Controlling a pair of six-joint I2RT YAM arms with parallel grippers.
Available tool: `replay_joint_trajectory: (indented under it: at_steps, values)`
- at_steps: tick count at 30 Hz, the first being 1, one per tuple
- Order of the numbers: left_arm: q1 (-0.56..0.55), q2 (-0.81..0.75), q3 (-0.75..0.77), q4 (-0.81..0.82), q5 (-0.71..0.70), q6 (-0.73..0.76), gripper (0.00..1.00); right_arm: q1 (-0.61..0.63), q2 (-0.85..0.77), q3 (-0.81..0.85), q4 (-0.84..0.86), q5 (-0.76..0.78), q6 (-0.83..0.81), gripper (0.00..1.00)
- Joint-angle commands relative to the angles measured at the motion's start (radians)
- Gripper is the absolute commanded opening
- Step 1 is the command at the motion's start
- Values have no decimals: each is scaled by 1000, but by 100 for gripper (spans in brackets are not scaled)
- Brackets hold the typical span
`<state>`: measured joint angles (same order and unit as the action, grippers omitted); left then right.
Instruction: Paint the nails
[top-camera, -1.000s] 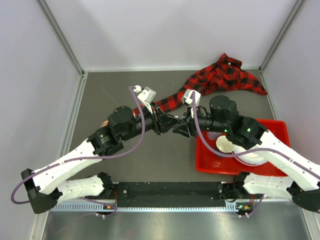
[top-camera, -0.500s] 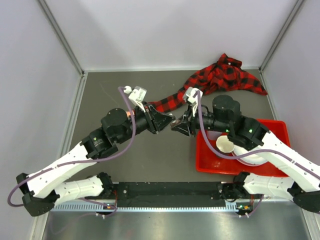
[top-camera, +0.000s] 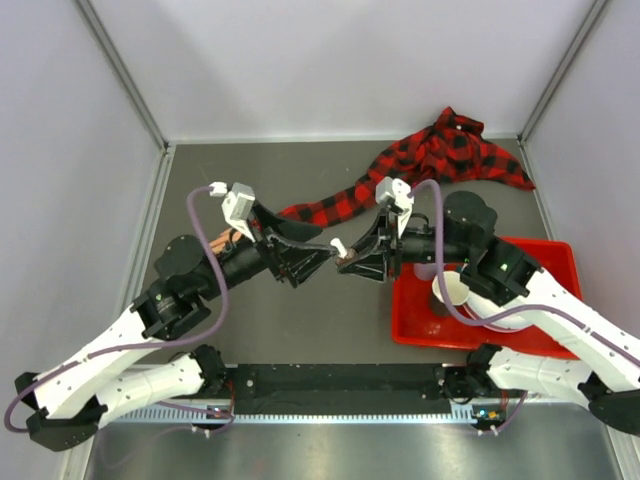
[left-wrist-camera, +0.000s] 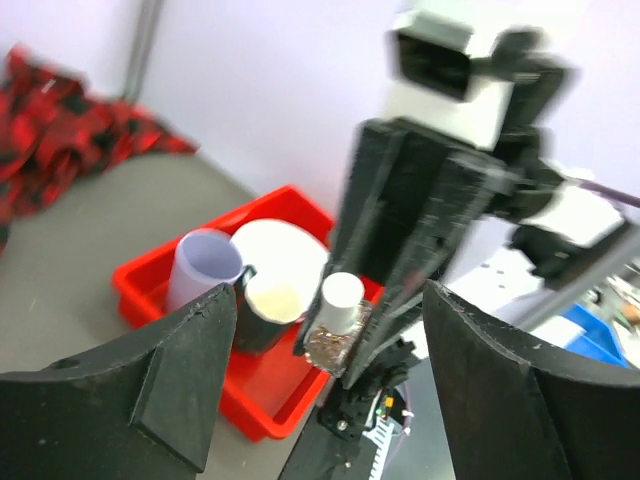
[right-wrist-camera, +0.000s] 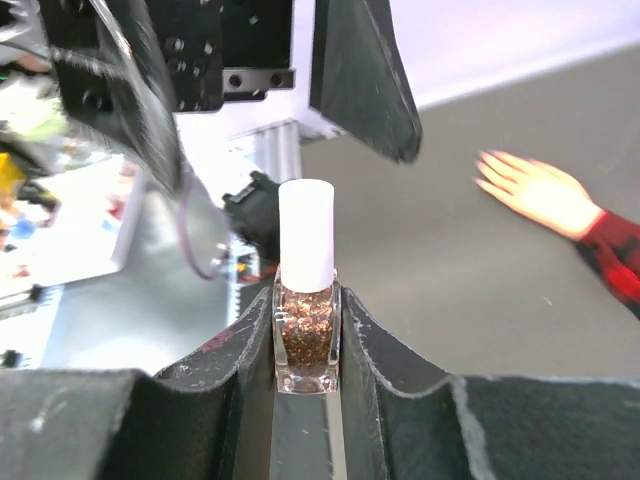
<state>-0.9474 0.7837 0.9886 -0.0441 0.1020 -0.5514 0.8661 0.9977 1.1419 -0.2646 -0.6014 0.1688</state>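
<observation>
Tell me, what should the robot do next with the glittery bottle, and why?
Probably close the left gripper on the white cap and twist: the right gripper grips the bottle, its cap is on, and the left gripper is open right by it.

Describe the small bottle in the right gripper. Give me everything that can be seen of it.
The bottle is small, squarish clear glass holding coppery-brown glitter polish, with a tall white cylindrical cap still on. It sits roughly upright, its glass sides clamped between the fingers of the right gripper, held above the table. The open left gripper faces it, fingers clear of the cap.
</observation>
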Motion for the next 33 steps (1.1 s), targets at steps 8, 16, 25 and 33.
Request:
replay_joint_trajectory:
  at_steps: [8, 16, 25, 33]
  values:
    - [1, 78, 50, 230, 310, 30, 67, -33, -65, -42, 326, -216, 192, 0]
    - [1, 124, 61, 386, 432, -45, 57, -35, -77, -48, 377, -273, 224, 0]
    - [1, 164, 82, 411, 478, -102, 41, -35, -85, -54, 380, -290, 209, 0]
    - [1, 163, 131, 313, 475, -44, 11, -36, -83, -42, 308, -264, 141, 0]
